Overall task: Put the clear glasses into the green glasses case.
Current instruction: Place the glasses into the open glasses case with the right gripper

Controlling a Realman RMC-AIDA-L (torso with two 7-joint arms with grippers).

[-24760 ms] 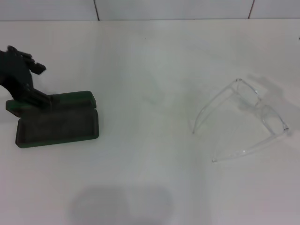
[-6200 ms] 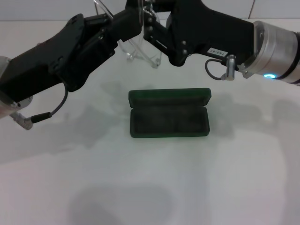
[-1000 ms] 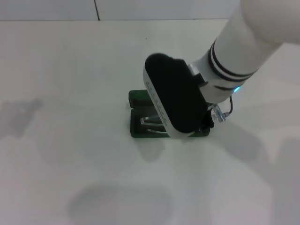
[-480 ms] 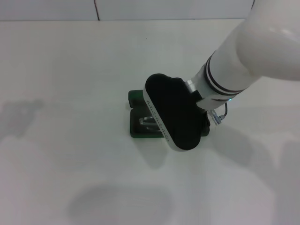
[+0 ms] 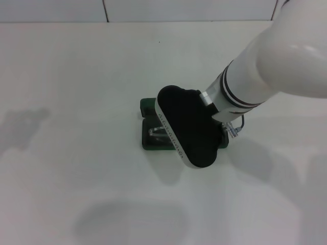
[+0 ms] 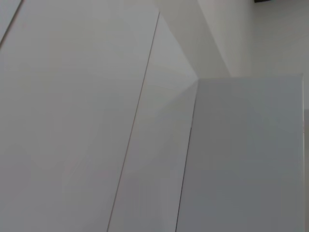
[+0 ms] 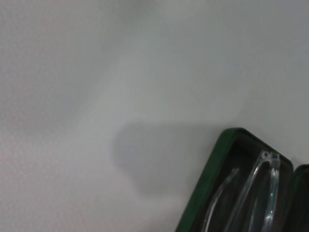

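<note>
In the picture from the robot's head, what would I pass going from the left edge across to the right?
Bare white table → the green glasses case, open, with the clear glasses showing inside → the right arm's black pincer housing over the case → its white forearm running to the right edge.

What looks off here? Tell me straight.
Nothing stands out. The clear glasses lie inside the open green glasses case on the table. The right gripper sits low over the case, its fingers hidden under the wrist. Left gripper isn't in view.
</note>
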